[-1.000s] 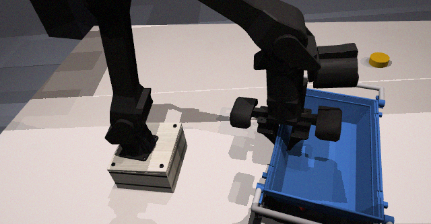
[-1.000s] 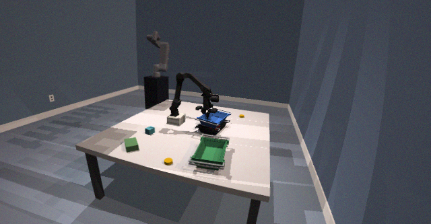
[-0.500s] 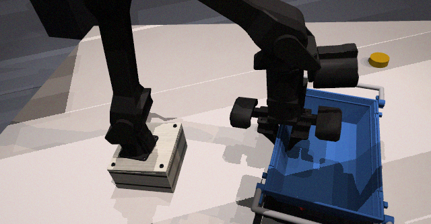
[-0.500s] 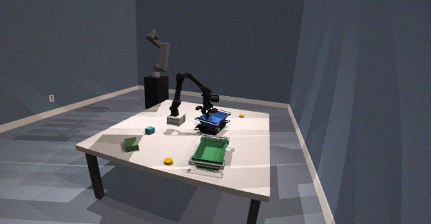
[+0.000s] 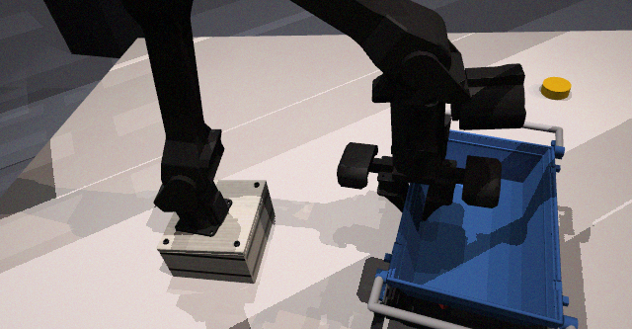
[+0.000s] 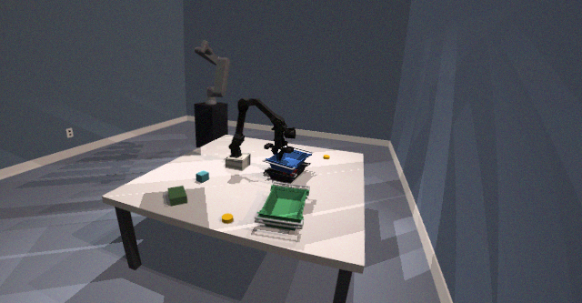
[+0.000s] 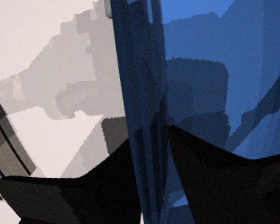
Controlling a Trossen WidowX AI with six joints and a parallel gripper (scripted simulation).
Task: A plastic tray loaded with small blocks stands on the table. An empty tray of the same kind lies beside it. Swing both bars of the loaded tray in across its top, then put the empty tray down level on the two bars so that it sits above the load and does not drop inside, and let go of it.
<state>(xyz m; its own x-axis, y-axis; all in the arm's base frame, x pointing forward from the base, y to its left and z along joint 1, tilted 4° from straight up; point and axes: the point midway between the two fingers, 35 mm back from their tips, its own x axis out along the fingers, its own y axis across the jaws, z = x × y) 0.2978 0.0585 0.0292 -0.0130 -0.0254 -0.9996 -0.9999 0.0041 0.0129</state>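
Top view: our gripper (image 5: 420,215) (image 6: 279,158) (image 7: 156,132) is nearly shut, clamping the blue tray's (image 5: 494,230) (image 6: 288,161) (image 7: 201,100) wall nearest the robot base (image 5: 247,215) (image 6: 237,162). Exterior view: we find that tray above the dark tray (image 6: 284,176), farther from the base than our grip; contact undetermined. Wrist view: the gripped wall runs lengthwise between our fingertips.

Blue tray (image 5: 513,230) (image 6: 287,161) (image 7: 231,30); green tray (image 6: 283,205); orange-yellow discs (image 5: 556,87) (image 6: 227,218); teal cube (image 6: 203,176); black claw (image 5: 420,210) (image 6: 279,156) (image 7: 156,132); wood-grained pale base (image 5: 212,251) (image 6: 238,162).
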